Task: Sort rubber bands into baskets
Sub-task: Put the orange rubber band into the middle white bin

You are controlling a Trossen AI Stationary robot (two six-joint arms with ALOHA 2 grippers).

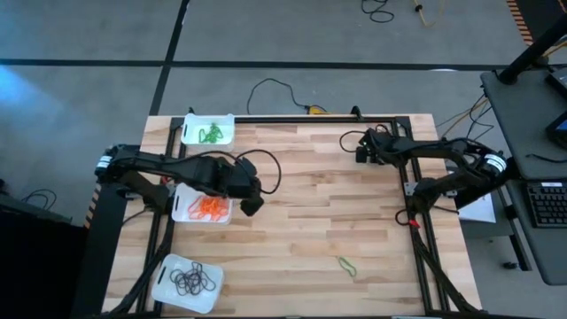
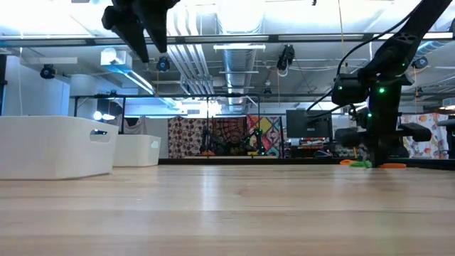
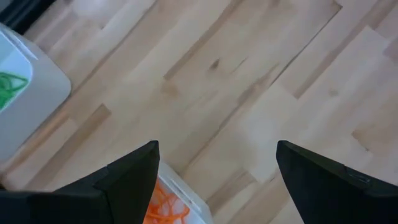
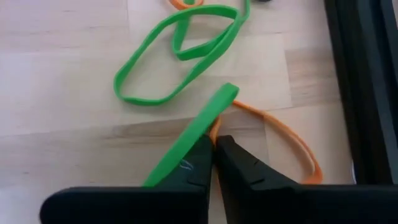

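Three white baskets stand along the table's left side: one with green bands [image 1: 210, 131], one with orange bands [image 1: 205, 208], one with black bands [image 1: 186, 282]. My left gripper [image 1: 251, 200] hangs open above the table, just right of the orange basket [image 3: 177, 202]. My right gripper [image 4: 214, 144] is down at the table's far right [image 1: 362, 149], shut on an orange rubber band [image 4: 283, 137]. One green band [image 4: 186, 146] runs along its finger, and a second green band [image 4: 177, 59] lies flat just beyond. A third green band [image 1: 346, 265] lies alone near the front edge. My right gripper pinches the orange rubber band at one end of its loop [image 4: 219, 124] between its two fingertips, slanting down from above. The rest of the loop lies on the wood. The green band lies against the outer side of one finger [image 4: 198, 163]; whether it is pinched too, I cannot tell.
A black frame rail [image 4: 364, 74] runs close beside my right gripper. Another orange band [image 4: 186, 3] lies past the flat green one. A black rail runs along the table's far edge [image 1: 283, 89]. Open wood lies across the table's middle [image 1: 319, 213].
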